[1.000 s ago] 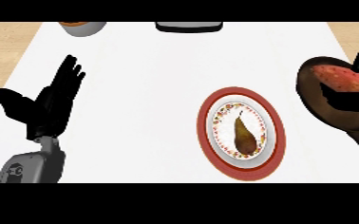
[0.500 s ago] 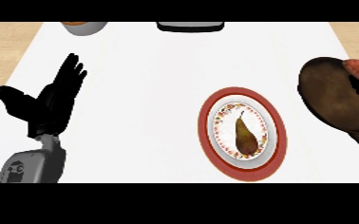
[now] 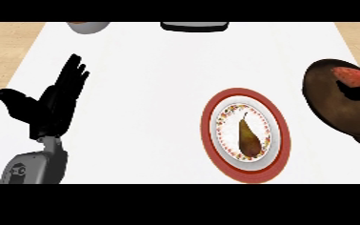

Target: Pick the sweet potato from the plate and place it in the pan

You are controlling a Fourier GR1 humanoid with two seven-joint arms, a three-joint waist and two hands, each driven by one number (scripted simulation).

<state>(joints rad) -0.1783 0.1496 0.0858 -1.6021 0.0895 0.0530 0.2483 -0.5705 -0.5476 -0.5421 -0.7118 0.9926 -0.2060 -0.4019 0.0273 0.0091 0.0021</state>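
Left hand (image 3: 53, 107) first: open, fingers straight and pointing up, holding nothing, just resting near the left edge on top of its grey forearm (image 3: 32, 169). Not part of the action, by the look of it.

Moving right across the white surface (image 3: 155, 76): round white plate with a red rim and patterned inner ring (image 3: 209, 124), and lying in the middle of it a brownish-olive pear-shaped thing (image 3: 246, 136), thin end pointing away. Untouched, nothing near it.

Further right, cut off by the edge: a big rounded dark-brown mass with a reddish patch (image 3: 327, 95), well clear of the plate. Could well be the pan with the sweet potato in it, with a dark streak across it that may belong to the right hand. Can't tell what state that hand is in, or even say for sure it's there.

Up at the far edge: a grey flat object with a dark rim (image 3: 195, 26), only partly visible, and a grey bowl (image 3: 89, 26) off to its left.

Progress guess: if that reddish patch is the sweet potato, then pick and carry done, placing in the pan under way. If the thing on the plate is the target instead, then nothing done yet. Leaning toward the first.
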